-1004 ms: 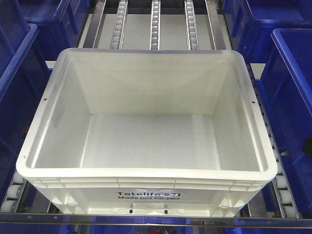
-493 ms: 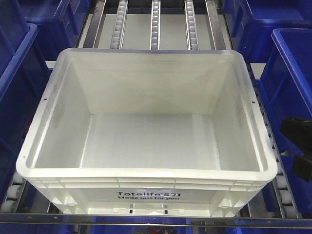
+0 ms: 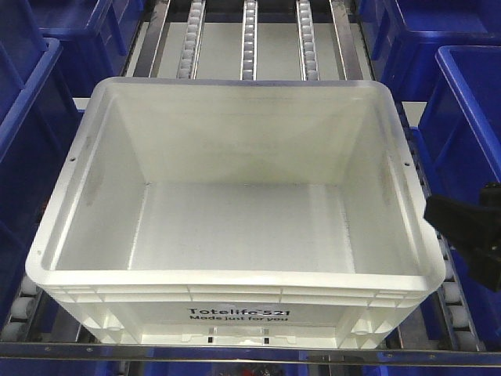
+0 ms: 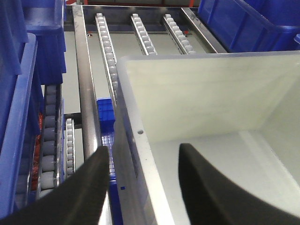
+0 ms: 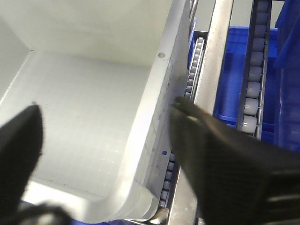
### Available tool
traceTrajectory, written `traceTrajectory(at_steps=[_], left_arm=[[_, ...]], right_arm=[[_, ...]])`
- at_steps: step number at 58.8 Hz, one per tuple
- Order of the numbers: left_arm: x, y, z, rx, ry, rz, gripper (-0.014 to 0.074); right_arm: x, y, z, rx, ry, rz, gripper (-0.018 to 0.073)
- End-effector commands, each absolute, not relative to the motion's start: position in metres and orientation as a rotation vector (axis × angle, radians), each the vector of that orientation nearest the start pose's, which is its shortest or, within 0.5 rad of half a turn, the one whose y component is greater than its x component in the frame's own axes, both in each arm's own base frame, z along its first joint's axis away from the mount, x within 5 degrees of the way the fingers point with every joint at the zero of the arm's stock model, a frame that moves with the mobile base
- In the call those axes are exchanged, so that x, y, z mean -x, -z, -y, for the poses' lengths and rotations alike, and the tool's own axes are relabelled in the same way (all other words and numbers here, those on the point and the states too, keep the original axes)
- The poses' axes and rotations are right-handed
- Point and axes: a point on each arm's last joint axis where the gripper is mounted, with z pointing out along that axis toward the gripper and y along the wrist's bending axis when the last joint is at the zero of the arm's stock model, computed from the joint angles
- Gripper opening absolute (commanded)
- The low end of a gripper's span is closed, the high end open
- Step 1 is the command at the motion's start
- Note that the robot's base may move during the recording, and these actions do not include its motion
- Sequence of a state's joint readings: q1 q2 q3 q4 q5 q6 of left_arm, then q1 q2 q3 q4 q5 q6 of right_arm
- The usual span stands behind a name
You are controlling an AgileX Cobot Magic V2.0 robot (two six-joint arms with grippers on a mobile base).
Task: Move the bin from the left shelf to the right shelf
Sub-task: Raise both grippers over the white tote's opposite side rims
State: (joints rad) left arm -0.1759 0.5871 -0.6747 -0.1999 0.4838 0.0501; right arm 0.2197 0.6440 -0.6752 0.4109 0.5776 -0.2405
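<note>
The white bin (image 3: 235,227) sits empty on the roller shelf, its printed front wall facing the near edge. In the exterior view my right gripper (image 3: 458,219) reaches in from the right edge, next to the bin's right rim. In the right wrist view the right gripper (image 5: 105,108) is open, one finger (image 5: 21,140) over the bin's (image 5: 84,93) inside and the other finger (image 5: 206,140) outside its right wall. My left gripper (image 4: 144,148) is open and straddles the left rim of the bin (image 4: 211,93). The exterior view does not show the left gripper.
Dark blue bins (image 3: 470,102) crowd both sides, with more blue bins (image 3: 23,125) on the left. Roller tracks (image 3: 249,39) and steel rails (image 3: 344,39) run back behind the white bin. A steel rail (image 4: 84,93) runs close along its left side.
The right gripper was at the right edge of the exterior view one second ago. It came in from the right edge and has moved left to the bin's right rim. The bin has not moved.
</note>
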Motion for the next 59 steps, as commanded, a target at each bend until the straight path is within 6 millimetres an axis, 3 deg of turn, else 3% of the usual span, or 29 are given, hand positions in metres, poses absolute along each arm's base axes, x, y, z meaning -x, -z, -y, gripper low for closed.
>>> traceTrajectory(at_steps=[1, 6, 21, 36, 44, 59], left_arm=[[-0.115, -0.367, 0.029, -0.088, 0.313, -1.772, 0.0416], [-0.121, -0.364, 0.03, -0.088, 0.312, -1.798, 0.0427], [-0.152, -0.354, 0.035, -0.085, 0.301, -1.898, 0.0427], [-0.193, -0.374, 0.043, -0.104, 0.288, -1.949, 0.0427], [-0.216, -0.38, 0.048, -0.127, 0.277, -1.982, 0.0427], [-0.247, -0.362, 0.054, -0.132, 0.273, -2.092, 0.0427]], right_arm=[[-0.121, -0.355, -0.046, 0.232, -0.422, -1.893, 0.0685], [-0.121, -0.355, -0.046, 0.226, -0.426, -1.893, 0.073], [-0.134, -0.36, -0.047, 0.21, -0.408, -1.882, 0.0686], [-0.181, -0.385, -0.057, 0.256, -0.37, -1.952, 0.0668], [-0.207, -0.387, -0.062, 0.273, -0.354, -2.008, 0.0657], [-0.239, -0.378, -0.064, 0.25, -0.288, -2.11, 0.065]])
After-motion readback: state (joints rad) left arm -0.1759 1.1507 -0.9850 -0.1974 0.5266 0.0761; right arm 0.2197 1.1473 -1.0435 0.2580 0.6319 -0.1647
